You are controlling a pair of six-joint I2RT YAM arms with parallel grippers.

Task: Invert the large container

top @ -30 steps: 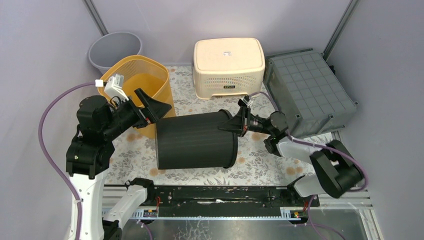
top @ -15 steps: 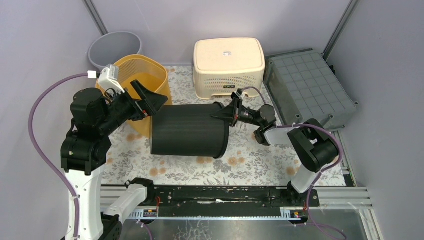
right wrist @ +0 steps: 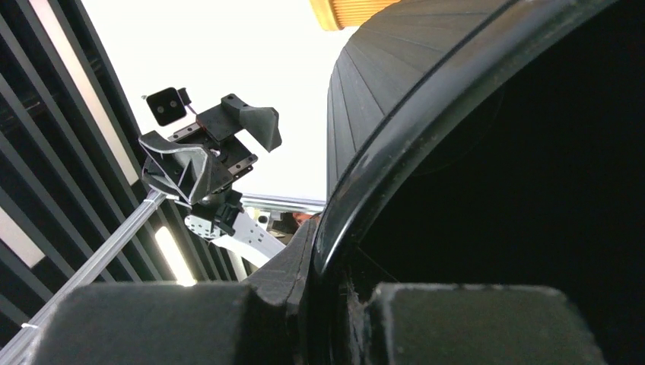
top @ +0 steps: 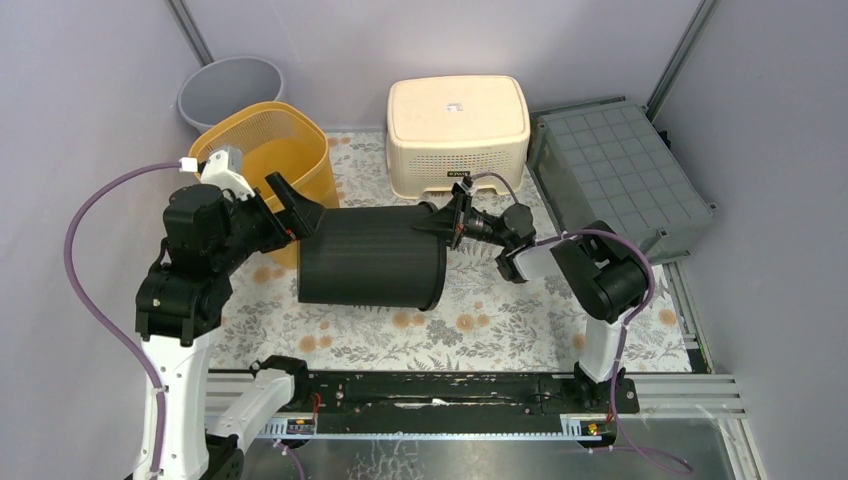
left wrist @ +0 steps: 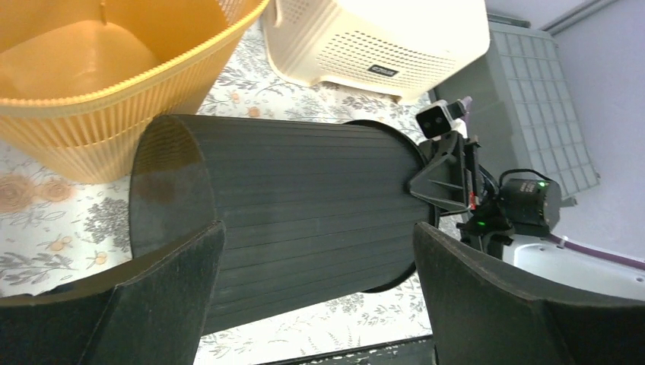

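The large black ribbed container (top: 370, 257) lies on its side on the floral mat, mouth to the right and closed base to the left. My right gripper (top: 450, 222) is shut on the upper rim of the mouth. In the right wrist view its jaws (right wrist: 335, 281) pinch the rim (right wrist: 395, 137), one finger inside and one outside. My left gripper (top: 290, 212) is open and empty, close to the base end, clear of the orange basket. In the left wrist view its fingers (left wrist: 318, 226) spread wide over the container's side (left wrist: 289, 175), apart from it.
An orange basket (top: 270, 160) stands just behind the container's base, with a grey round bin (top: 228, 92) behind it. A cream tub (top: 457, 130) sits upside down at the back middle. A grey crate (top: 615, 180) lies upside down at the right.
The container has slid left and back, its base now against the orange basket, with my right gripper still on its rim. My left gripper has drawn back and lowered beside the base end.
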